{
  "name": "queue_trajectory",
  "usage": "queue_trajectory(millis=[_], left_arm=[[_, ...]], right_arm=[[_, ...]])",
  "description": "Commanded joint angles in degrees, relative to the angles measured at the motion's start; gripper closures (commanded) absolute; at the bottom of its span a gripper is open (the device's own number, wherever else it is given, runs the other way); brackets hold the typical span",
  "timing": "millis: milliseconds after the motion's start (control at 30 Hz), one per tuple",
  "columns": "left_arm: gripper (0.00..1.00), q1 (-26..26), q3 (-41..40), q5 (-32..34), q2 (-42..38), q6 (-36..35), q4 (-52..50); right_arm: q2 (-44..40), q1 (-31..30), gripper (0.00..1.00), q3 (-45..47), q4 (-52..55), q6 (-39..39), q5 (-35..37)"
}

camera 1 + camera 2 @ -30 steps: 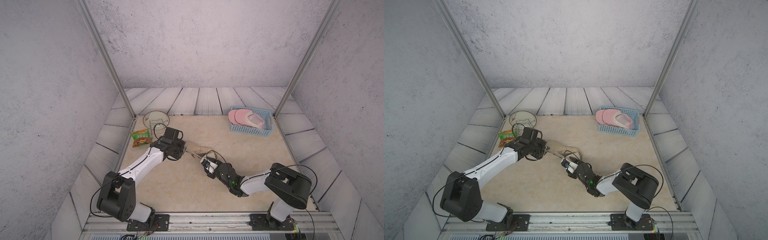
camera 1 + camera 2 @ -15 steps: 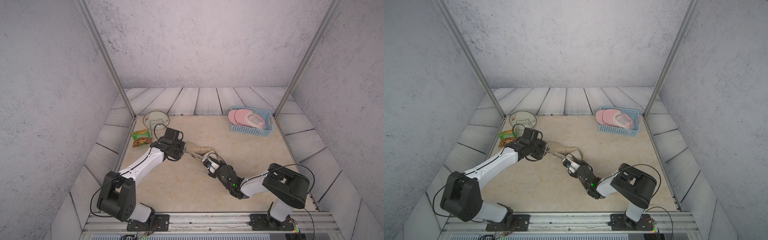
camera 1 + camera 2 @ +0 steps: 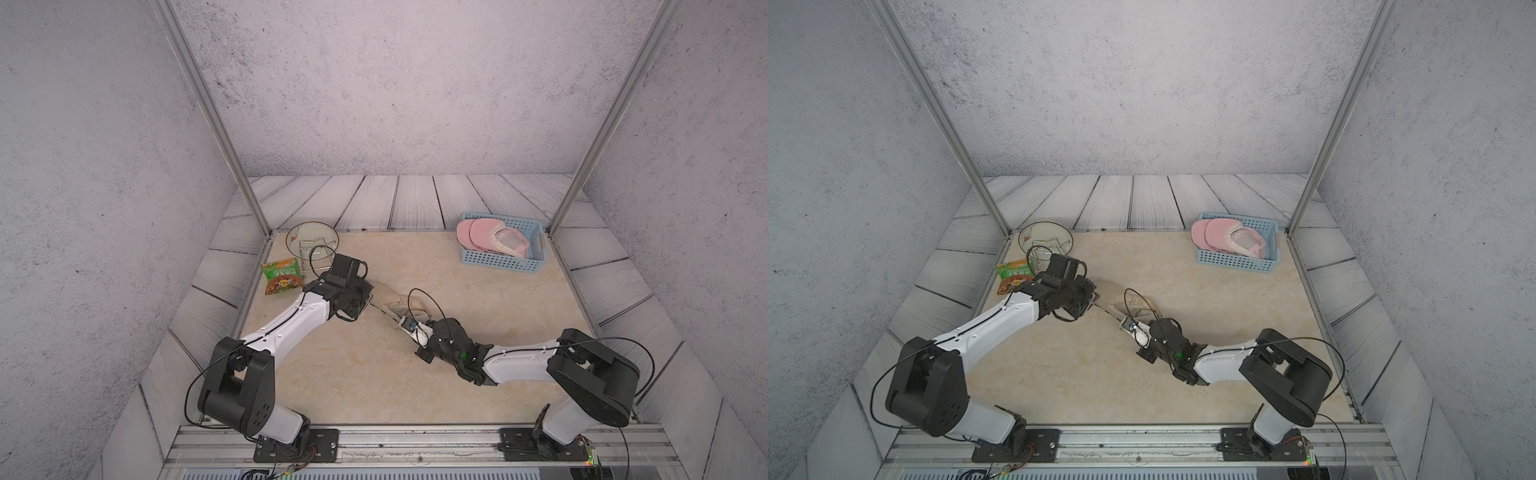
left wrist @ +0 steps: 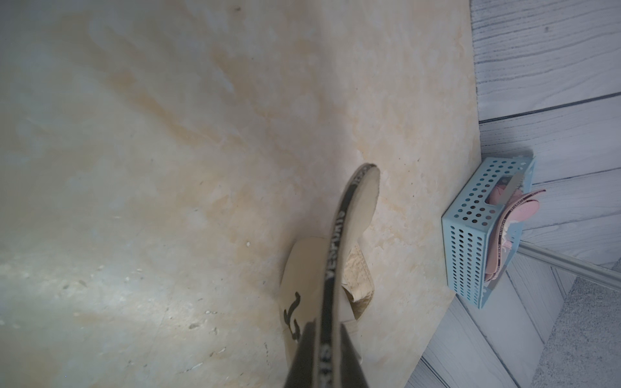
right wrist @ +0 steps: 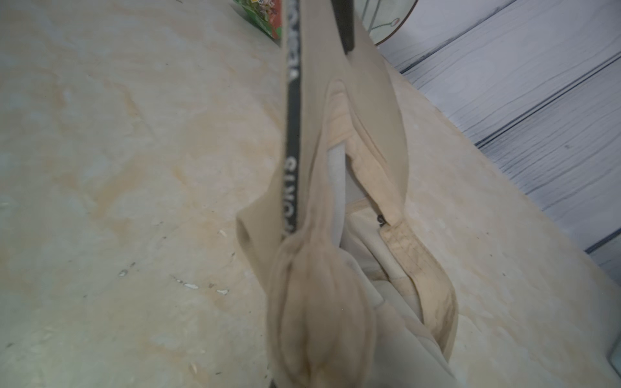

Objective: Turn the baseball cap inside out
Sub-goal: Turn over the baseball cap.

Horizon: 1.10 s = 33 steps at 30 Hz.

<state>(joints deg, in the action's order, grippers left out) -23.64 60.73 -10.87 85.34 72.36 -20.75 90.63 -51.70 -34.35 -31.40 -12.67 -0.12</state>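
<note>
Left tool (image 4: 324, 332) is clamping the cap (image 3: 397, 300) by its brim (image 4: 336, 235) while right tool (image 3: 402, 321) is pinching its bunched crown (image 5: 319, 302) low over the table (image 3: 478, 332), likely starting eversion, next calling for pulling the crown through.

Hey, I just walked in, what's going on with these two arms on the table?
The two arms hold a beige cap stretched between them. The left tool is shut on the brim, and the right tool is shut on a bunch of crown fabric. The sweatband shows in the right wrist view, and the turning looks unfinished. Pink caps lie in a blue basket at the back.
</note>
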Motion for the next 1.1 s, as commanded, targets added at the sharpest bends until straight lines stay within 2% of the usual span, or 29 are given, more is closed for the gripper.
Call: queue_trajectory(millis=[0, 67, 167, 300, 433, 633, 667, 700, 833, 933, 1067], left_arm=[[1.0, 1.1, 3.7, 1.4, 0.5, -16.7, 4.8], [1.0, 1.9, 4.5, -2.5, 0.4, -24.6, 8.1], [1.0, 2.8, 4.9, -12.1, -0.1, -36.0, 14.5], [1.0, 2.8, 6.5, -21.3, -0.6, -47.0, 17.4], [1.0, 2.9, 9.2, -18.3, -1.6, -53.2, 11.8], [1.0, 2.9, 7.0, -19.2, -2.8, -54.3, 13.0], [1.0, 2.9, 6.7, -19.6, -2.7, -54.3, 12.8], [1.0, 2.9, 6.4, -20.7, -2.6, -54.6, 13.0], [1.0, 2.8, 5.3, -24.4, -2.3, -53.6, 13.7], [1.0, 2.8, 4.5, -27.5, -1.8, -52.2, 14.1], [1.0, 2.8, 3.3, -33.5, -1.1, -49.2, 16.7]], right_arm=[[-3.3, 2.5, 1.0, -4.0, 12.6, 4.8, -17.5], [-2.6, 3.5, 1.0, -6.1, 17.3, 5.2, -23.0], [-0.6, 4.9, 1.0, -8.1, 21.3, 6.9, -30.2], [4.1, 6.4, 1.0, -13.2, 29.5, 8.4, -37.2], [9.4, 6.9, 0.93, -18.4, 39.3, 7.6, -39.9], [7.6, 7.9, 0.88, -16.7, 36.9, 9.6, -35.6], [6.6, 8.3, 0.82, -16.4, 36.5, 10.0, -34.9], [4.8, 8.6, 0.71, -15.5, 35.7, 10.4, -33.7], [-3.6, 8.7, 0.57, -13.1, 33.3, 11.0, -29.1], [-9.2, 8.7, 0.52, -12.5, 33.5, 11.7, -24.4], [-12.5, 8.7, 0.51, -12.9, 32.6, 14.1, -21.8]])
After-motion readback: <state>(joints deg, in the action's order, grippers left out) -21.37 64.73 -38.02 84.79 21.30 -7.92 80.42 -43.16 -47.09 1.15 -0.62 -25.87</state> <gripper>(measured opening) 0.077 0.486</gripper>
